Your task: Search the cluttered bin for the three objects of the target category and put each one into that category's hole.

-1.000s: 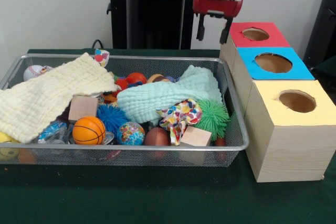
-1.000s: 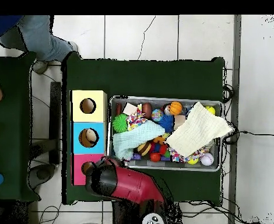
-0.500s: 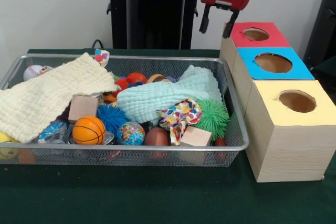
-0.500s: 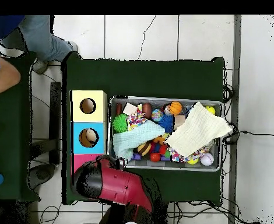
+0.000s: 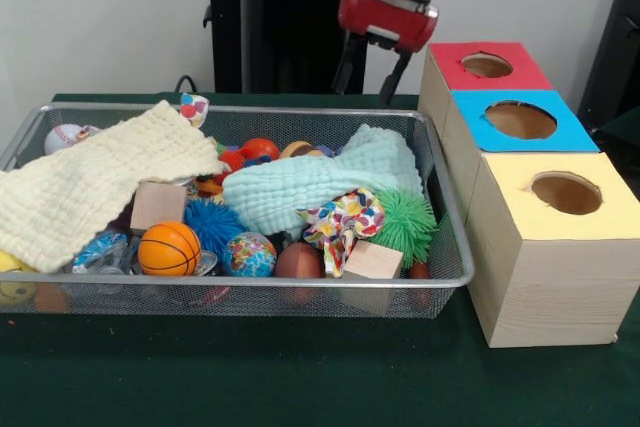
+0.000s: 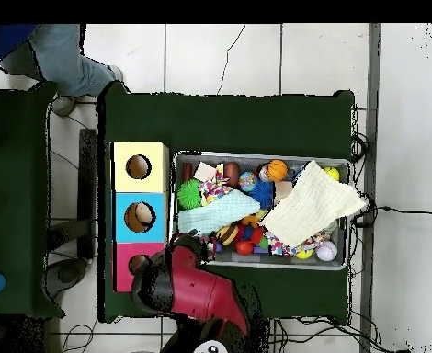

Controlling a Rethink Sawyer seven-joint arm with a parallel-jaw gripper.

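White wall, tiled floor, green table.

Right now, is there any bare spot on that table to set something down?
Yes: the green table strip before the wire bin and the yellow box is bare. The bin itself is crammed with cloths, balls and blocks.

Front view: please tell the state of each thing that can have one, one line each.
Red and black gripper: open, empty, above the bin's far edge.
Wire mesh bin: full of clutter.
Pale yellow cloth: spread, draped over the rim.
Mint green cloth: bunched over toys.
Red-topped box: hole uncovered.
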